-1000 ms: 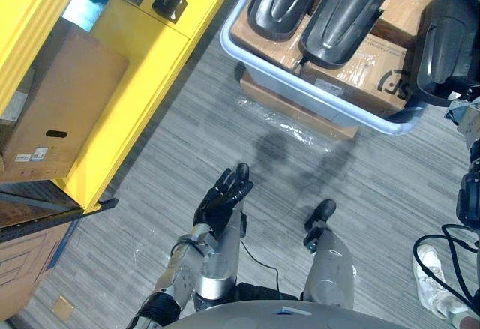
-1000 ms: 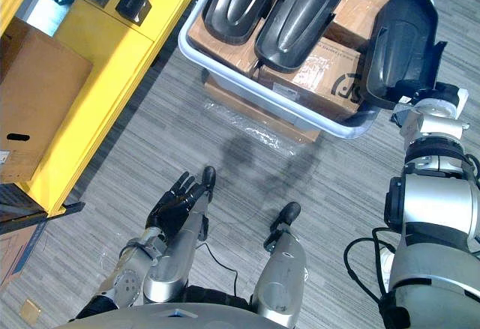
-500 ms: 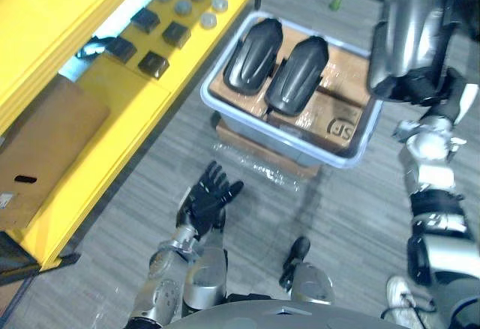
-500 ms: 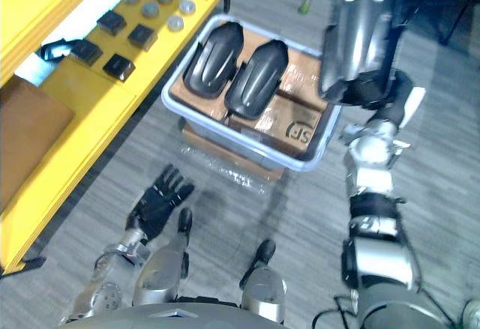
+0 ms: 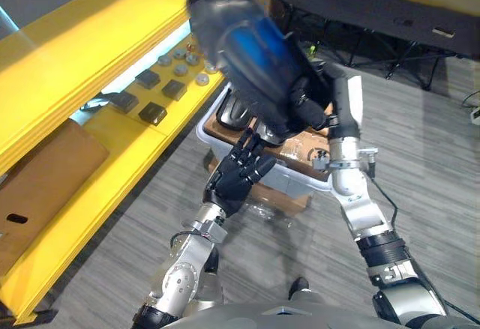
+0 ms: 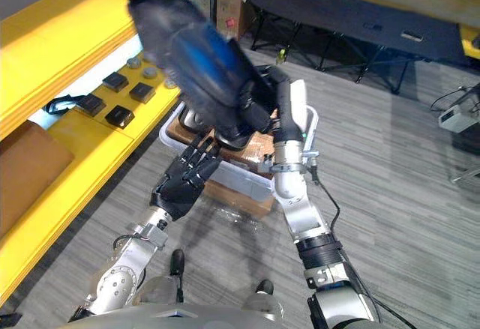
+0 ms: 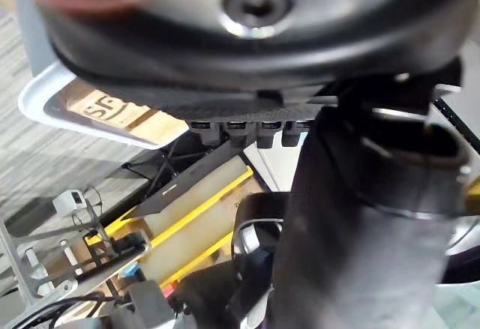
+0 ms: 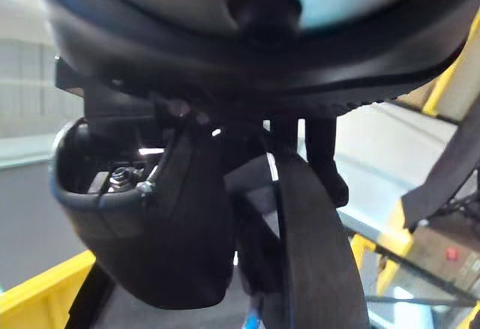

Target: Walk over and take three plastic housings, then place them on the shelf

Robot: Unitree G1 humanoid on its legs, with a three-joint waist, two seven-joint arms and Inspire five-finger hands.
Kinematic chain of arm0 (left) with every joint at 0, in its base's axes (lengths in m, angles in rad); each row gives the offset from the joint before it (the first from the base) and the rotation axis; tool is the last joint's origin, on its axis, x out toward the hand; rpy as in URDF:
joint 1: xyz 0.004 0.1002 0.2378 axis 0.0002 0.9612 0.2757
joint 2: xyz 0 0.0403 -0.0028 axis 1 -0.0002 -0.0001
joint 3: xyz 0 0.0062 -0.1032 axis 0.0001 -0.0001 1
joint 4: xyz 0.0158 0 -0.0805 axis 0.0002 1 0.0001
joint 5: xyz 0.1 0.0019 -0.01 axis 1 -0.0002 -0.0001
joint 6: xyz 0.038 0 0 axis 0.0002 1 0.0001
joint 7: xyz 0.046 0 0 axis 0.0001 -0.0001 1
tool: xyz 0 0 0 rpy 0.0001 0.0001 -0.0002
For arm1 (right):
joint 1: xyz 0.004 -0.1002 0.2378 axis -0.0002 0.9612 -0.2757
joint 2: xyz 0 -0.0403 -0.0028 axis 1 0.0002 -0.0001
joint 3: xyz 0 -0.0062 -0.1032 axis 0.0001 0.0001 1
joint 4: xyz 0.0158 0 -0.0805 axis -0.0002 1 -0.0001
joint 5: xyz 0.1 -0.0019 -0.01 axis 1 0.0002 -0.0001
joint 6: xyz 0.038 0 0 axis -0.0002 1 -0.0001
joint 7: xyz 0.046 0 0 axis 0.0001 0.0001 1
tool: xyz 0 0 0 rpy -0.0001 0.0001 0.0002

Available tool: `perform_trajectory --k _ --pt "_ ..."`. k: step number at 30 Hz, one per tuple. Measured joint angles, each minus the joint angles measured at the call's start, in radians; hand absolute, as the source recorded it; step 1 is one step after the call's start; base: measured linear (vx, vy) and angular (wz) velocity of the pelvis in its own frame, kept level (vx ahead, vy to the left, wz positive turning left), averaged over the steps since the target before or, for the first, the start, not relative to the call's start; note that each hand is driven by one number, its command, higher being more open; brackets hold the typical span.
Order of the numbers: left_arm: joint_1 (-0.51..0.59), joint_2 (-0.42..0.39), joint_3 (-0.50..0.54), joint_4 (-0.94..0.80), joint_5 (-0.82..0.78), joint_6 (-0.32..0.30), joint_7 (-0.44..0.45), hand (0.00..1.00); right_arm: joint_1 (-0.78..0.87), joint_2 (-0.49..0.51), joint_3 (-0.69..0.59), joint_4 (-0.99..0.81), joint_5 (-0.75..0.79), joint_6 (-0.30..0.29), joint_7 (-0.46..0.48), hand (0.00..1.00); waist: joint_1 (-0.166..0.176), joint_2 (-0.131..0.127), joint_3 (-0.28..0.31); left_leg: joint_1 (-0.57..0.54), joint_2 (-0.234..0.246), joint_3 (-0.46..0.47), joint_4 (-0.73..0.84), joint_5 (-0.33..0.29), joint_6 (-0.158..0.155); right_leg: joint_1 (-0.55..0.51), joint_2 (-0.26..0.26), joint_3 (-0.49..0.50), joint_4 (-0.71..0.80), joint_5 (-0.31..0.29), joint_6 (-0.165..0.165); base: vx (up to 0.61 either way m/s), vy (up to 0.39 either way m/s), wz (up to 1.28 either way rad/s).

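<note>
one housing (image 5: 246, 53) clasped in right hand (image 5: 303, 109); left hand (image 5: 235, 176) spread beneath

Two silver-grey metal arms. The left arm (image 5: 182, 267), at seven o'clock in the head view, has rounded, polished casings and a narrow wrist with exposed fittings. The right arm (image 5: 358, 207), at five o'clock, has a black ribbed ring near the elbow and a white panel along the forearm. Each ends in a matt black hand: the left hand (image 5: 238, 173) has slim fingers, and the right hand (image 5: 301, 110) is near the centre.
</note>
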Motion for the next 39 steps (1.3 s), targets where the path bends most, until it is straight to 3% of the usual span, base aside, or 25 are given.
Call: perform_trajectory --k 14,18,22,23,31,35,39 --pt "-0.004 0.004 0.034 -0.009 0.015 -0.092 0.110 1.00 0.050 0.028 0.155 0.000 0.001 -0.024 0.091 0.00 0.004 0.001 -0.050 0.020 -0.001 -0.010 0.000 -0.002 -0.009 0.026 0.003 -0.005 0.000 0.002 -0.006 0.00 -0.002 0.01" --pt "-0.004 0.003 0.044 -0.017 -0.020 -0.129 0.132 1.00 0.068 0.035 0.179 0.001 0.001 -0.024 0.096 0.00 0.007 0.001 -0.057 0.020 -0.001 -0.016 0.000 -0.003 -0.009 0.030 0.005 -0.011 0.000 -0.002 -0.013 -0.02 -0.002 0.04" --pt "-0.003 -0.002 0.064 -0.028 -0.082 -0.130 0.132 1.00 0.070 0.044 0.186 0.001 0.010 -0.024 0.098 0.00 0.007 -0.001 -0.063 0.020 0.000 -0.017 0.000 -0.003 -0.009 0.030 0.005 -0.012 0.000 -0.003 -0.014 0.00 0.000 0.00" --pt "0.002 -0.003 0.069 -0.046 -0.099 -0.130 0.133 0.00 0.072 0.050 0.187 0.001 0.021 -0.024 0.098 0.00 0.007 -0.004 -0.065 0.020 0.000 -0.017 0.000 -0.003 -0.009 0.030 0.005 -0.012 -0.001 -0.004 -0.015 0.00 0.000 0.00" --pt "0.006 -0.003 0.076 -0.083 -0.110 -0.129 0.137 0.00 0.090 0.083 0.198 0.001 0.108 -0.027 0.099 0.00 0.008 -0.014 -0.074 0.021 0.000 -0.017 0.000 -0.003 -0.009 0.030 0.005 -0.013 -0.001 -0.004 -0.016 0.00 0.000 0.00" --pt "0.015 -0.006 0.101 -0.081 -0.119 -0.136 0.185 0.00 0.127 0.104 0.236 -0.021 0.136 -0.094 0.097 0.00 0.001 -0.014 -0.076 0.021 0.000 -0.015 0.000 -0.004 -0.009 0.029 0.005 -0.012 -0.002 -0.005 -0.016 0.00 0.000 0.00" --pt "0.031 -0.005 0.103 -0.081 -0.120 -0.192 0.194 0.00 0.141 0.131 0.270 -0.031 0.137 -0.106 0.095 0.00 0.002 -0.018 -0.091 0.020 0.000 -0.016 0.000 -0.006 -0.010 0.026 0.005 -0.014 -0.004 -0.006 -0.018 0.00 0.000 0.00"
